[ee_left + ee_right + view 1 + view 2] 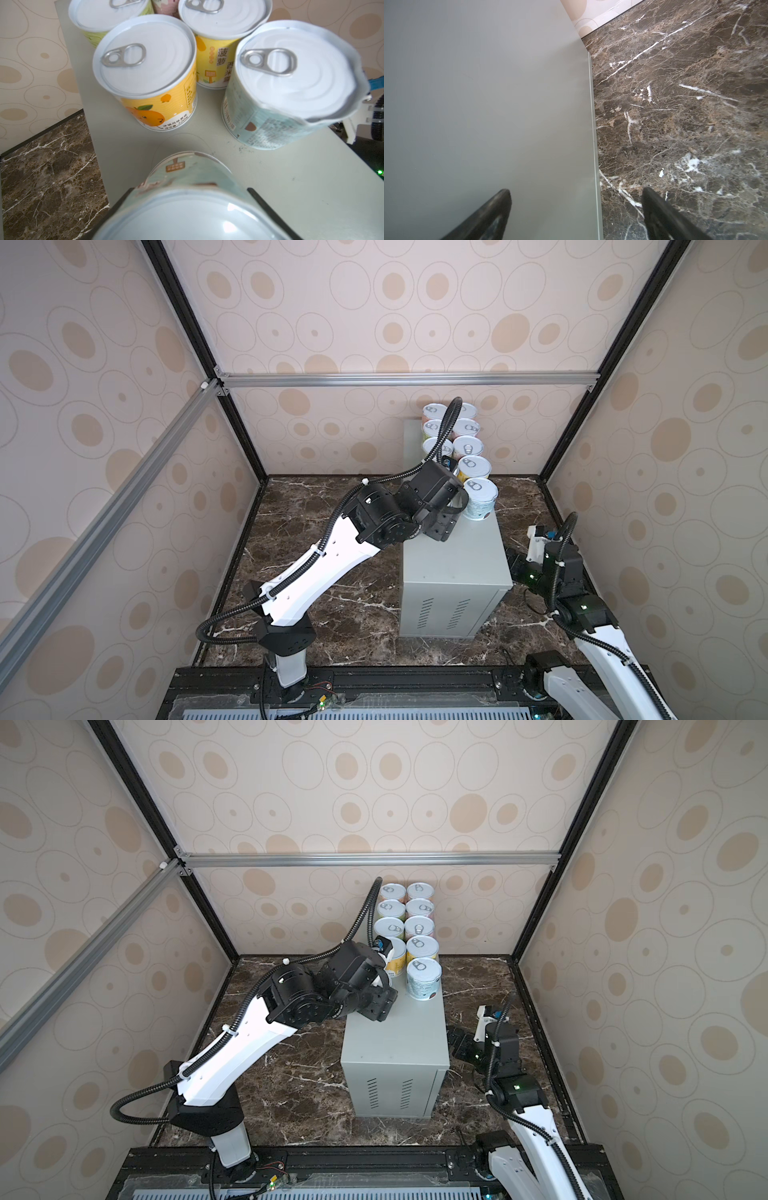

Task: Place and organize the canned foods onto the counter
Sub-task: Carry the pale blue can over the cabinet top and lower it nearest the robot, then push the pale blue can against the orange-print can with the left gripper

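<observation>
1. Nine canned foods (419, 926) stood upright on the counter (395, 1044) in two rows running from its far end toward the vented end; as far as both top views showed, one row held five and the neighbouring row four.
2. The tenth can (187, 172), pale blue in label, was clamped between the fingers of the left gripper (190, 189); it sat over bare counter top at the vacant end of the shorter row, near the orange can (145, 68) and the pale blue can (291, 83); whether its base touched the counter could not be told.
3. The right gripper (576, 197) had its jaws spread wide and held nothing; it hung low beside the counter's side wall, over the marble surface (675, 104), well apart from every can.
4. No can lay on the marble surface in any view; collection was therefore judged complete.
5. Judged outstanding: seat the tenth can in line with its row; release it; withdraw the left gripper without nudging the neighbouring cans; the task was judged nearly finished, with only this last placement left.
</observation>
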`<action>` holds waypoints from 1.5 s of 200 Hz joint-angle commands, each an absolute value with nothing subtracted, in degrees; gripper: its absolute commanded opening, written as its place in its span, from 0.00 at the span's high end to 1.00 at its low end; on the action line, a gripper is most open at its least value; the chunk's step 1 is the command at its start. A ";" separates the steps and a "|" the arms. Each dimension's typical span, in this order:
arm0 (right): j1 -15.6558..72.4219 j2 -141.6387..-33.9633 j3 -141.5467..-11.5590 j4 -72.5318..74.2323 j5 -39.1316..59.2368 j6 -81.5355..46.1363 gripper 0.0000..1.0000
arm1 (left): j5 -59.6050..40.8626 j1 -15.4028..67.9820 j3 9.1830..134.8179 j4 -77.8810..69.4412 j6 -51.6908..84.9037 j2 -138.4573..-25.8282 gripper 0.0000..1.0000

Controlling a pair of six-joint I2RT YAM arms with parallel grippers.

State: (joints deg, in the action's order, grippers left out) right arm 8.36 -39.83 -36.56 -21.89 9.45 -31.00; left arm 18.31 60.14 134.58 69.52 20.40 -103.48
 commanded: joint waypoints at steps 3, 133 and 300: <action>8.71 -39.18 -35.80 -22.10 9.94 -31.20 0.00 | 19.65 60.85 137.29 68.40 21.37 -103.26 0.43; 8.70 -38.33 -37.18 -23.79 9.49 -31.09 0.00 | 17.73 60.82 130.52 60.80 19.34 -97.03 0.04; 8.70 -35.75 -40.17 -28.85 9.39 -31.94 0.00 | 15.49 60.82 92.28 34.77 16.85 -71.22 0.19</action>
